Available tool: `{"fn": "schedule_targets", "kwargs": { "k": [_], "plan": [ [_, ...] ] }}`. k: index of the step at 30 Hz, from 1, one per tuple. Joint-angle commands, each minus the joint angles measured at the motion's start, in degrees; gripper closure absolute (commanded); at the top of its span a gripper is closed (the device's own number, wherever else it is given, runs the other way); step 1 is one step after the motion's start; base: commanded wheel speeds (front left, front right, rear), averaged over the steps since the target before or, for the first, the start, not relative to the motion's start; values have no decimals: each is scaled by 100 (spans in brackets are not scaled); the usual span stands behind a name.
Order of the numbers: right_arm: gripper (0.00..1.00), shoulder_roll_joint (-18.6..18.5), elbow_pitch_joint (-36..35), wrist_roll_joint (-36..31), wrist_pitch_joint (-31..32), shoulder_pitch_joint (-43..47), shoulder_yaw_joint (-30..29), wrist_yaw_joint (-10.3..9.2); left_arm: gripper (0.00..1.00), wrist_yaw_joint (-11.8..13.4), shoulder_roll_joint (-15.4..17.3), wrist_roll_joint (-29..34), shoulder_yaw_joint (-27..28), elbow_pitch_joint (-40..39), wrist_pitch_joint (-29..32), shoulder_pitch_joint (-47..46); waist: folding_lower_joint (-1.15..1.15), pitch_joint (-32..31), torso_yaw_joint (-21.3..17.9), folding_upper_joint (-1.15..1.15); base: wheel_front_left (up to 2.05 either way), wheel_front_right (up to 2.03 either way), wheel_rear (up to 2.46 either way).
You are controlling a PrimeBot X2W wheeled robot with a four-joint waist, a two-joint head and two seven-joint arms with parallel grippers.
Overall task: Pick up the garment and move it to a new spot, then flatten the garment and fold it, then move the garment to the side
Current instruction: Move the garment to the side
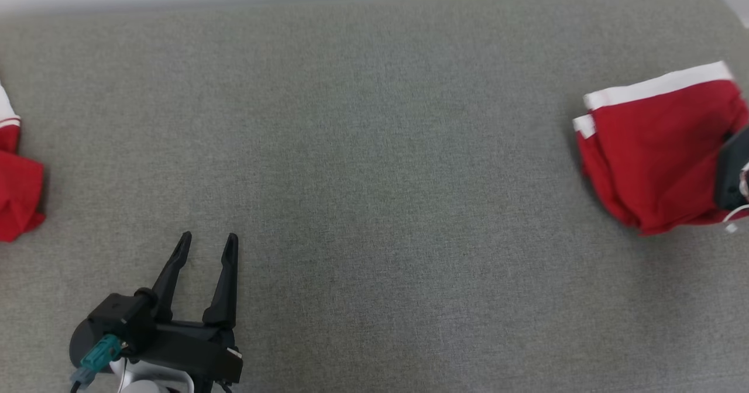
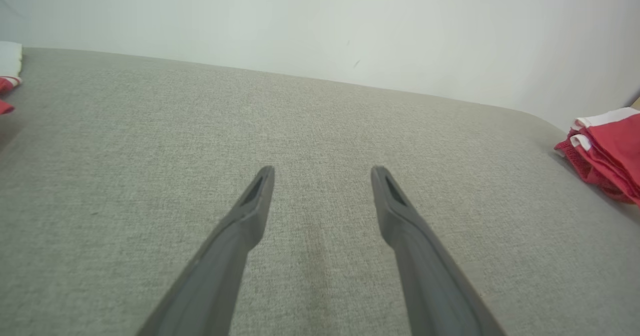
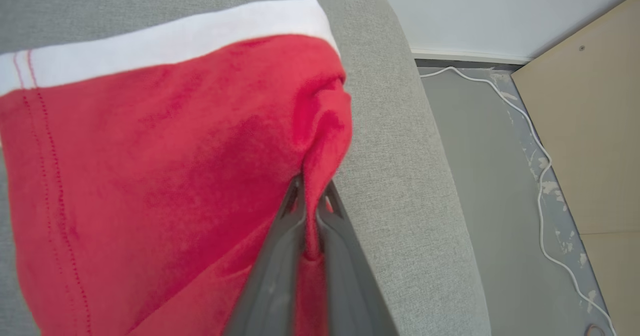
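Folded red garment at three o'clock of the head view, lying by the rounded corner of the grey cushion. Risk, as I judge it — my right gripper has only a narrow ridge of cloth at the garment's outer edge. A pull from so small a bite could slip off, or drag the top layer and undo the fold. The corner is close, so an outward push could tip the bundle onto the floor. Right gripper: clenched on that red ridge. Left gripper: spread wide at seven o'clock, grasping nothing, over bare cushion. A second red cloth lies at nine o'clock.
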Motion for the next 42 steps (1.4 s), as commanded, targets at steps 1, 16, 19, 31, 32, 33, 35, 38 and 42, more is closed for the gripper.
{"fn": "schedule_targets", "kwargs": {
  "k": [1, 16, 19, 31, 32, 33, 35, 38, 42],
  "plan": [
    [100, -105, 42, 36, -72, -69, 30, -4, 0, -4, 47, 30, 19, -23, -33, -75, -1, 122, -12, -1, 0, 0, 0],
    [0, -834, 658, 217, -858, -312, 245, -5, 0, -92, 58, 110, 57, 50, -32, -133, -1, 290, 195, -1, 0, 0, 0],
    [0, -836, 763, 142, -1012, -365, 293, -5, 0, -95, 27, 115, 30, 83, -32, -146, -1, 259, 253, -1, 0, 0, 0],
    [0, -600, 1052, 230, -1697, -368, 204, -5, 0, -84, -76, 117, 90, 140, -32, 9, -1, -102, 412, -1, 0, 0, 0],
    [0, -555, 1055, 295, -1789, -342, 194, -5, 0, -83, -86, 121, 100, 133, -32, 31, -1, -157, 425, -1, 0, 0, 0],
    [0, -511, 1056, 335, -1888, -313, 178, -6, 0, -82, -97, 132, 109, 137, -32, 56, -1, -216, 434, -1, 0, 0, 0],
    [0, -415, 1043, 432, -2117, -245, 140, -5, 0, -63, -122, 162, 141, 114, -32, 93, -1, -349, 449, -1, 0, 0, 0],
    [0, -269, 1004, 693, -2471, -107, 52, -5, 0, -49, -154, 190, 193, 92, -32, 166, -1, -560, 463, -1, 0, 0, 0],
    [0, 66, 824, 1273, -3018, 146, -133, -5, 0, -78, -172, 224, 249, 65, -32, 290, -1, -873, 451, -1, 0, 0, 0]
  ]
}}
